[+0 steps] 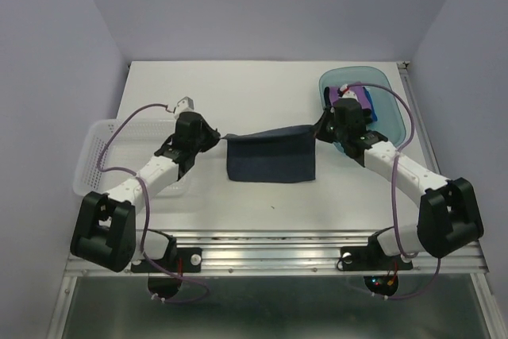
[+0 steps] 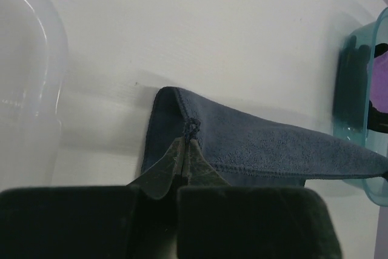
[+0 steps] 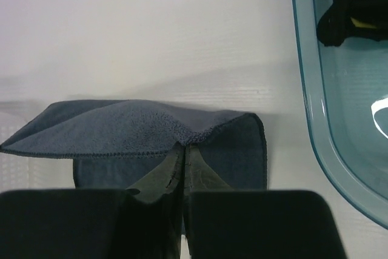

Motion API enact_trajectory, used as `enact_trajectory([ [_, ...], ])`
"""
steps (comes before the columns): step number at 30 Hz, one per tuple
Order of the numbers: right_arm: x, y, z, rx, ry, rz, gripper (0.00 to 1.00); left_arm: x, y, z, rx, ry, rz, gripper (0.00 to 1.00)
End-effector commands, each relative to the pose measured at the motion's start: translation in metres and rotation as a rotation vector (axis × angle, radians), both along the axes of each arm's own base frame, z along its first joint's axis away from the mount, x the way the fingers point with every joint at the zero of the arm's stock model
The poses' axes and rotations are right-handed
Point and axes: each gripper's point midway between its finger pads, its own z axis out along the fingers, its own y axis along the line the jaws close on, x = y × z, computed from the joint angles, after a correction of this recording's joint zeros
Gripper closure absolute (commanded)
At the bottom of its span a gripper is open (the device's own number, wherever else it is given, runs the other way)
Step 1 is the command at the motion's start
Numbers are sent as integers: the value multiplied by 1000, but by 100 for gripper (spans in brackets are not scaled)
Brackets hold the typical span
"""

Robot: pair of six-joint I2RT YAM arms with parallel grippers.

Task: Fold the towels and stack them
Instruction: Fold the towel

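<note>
As left fingers point(image 2: 160, 177) and right fingers point(image 3: 154, 180) pinch its corners, the navy towel point(image 1: 270, 160) drapes.

Fuzzy matt navy towel point(image 3: 139, 127); glossy translucent teal plastic tray point(image 3: 315, 119).

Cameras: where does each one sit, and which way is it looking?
Top external: above and behind, looking down on left gripper, right gripper, navy towel.
Left wrist: on left arm, looking down past shut fingers pinching a towel corner.
Right wrist: likewise on right arm, at another corner.
Both wrist views share towel and teal tray.
</note>
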Motion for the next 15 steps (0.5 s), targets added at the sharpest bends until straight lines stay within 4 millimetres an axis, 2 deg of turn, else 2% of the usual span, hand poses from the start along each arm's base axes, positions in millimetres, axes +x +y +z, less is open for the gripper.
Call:
enact_trajectory([
  [1,-22,-3,-15,22,41,15,99,-13,0,13,-25,-54,-5,100],
  [7,-43,-3,-30,55,80,31,99,-31,-4,-4,-14,-25,-23,100],
  [9,-50,0,-32,71,87,55,99,-35,-8,-8,-10,-19,-31,100],
  [15,-64,-1,-54,68,151,68,99,-41,-5,-30,12,32,-10,100],
])
